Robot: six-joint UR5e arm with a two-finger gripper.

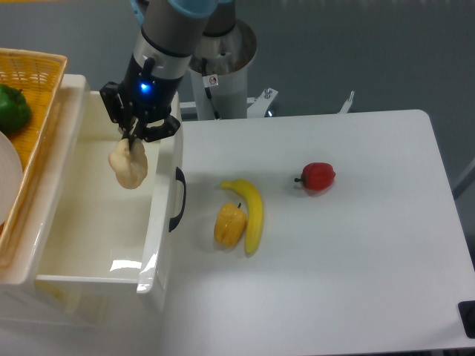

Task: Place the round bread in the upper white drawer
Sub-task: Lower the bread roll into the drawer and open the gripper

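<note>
A pale beige round bread point(128, 166) hangs from my gripper point(134, 137), which is shut on its top edge. Both are above the inside of the upper white drawer point(89, 259), toward its right wall and back half. The drawer stands pulled open at the left of the table, its black curved handle point(179, 199) facing right. The bread is in the air, clear of the drawer floor.
A yellow woven basket point(37, 81) with a green pepper point(12, 108) sits on the drawer's left. On the white table lie a yellow-orange bell pepper point(229, 225), a banana point(251, 211) and a red pepper point(318, 176).
</note>
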